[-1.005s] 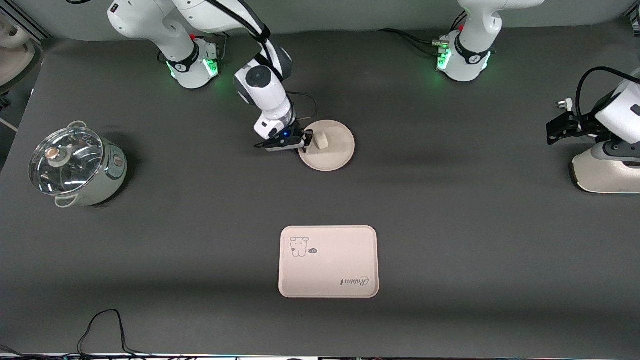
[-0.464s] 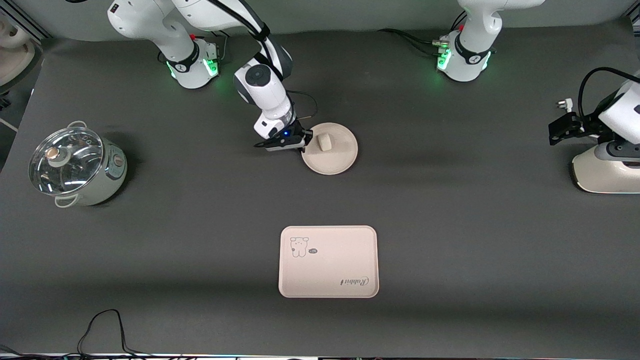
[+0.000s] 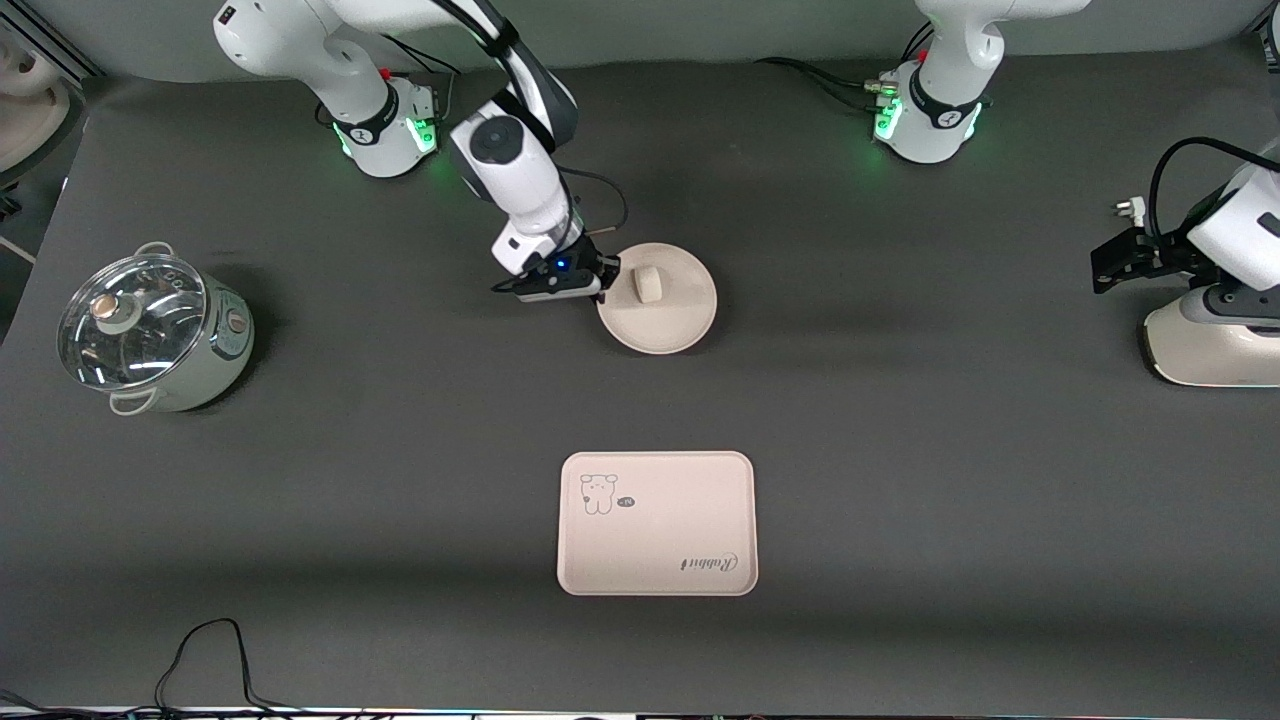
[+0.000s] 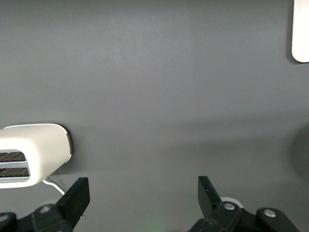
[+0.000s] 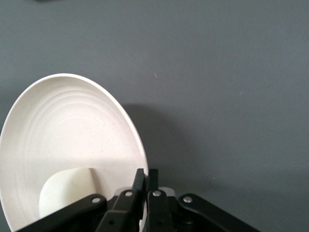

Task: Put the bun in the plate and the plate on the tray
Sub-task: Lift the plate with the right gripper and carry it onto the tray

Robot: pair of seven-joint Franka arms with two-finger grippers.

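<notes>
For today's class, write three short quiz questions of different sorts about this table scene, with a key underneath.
1. True or false: the bun lies on the plate.
2. What does the right end effector grip? A) the plate's rim B) the tray C) the cooking pot
3. Fill in: the left end effector hangs open over the table beside the white ______.

Key: 1 true; 2 A; 3 toaster.
</notes>
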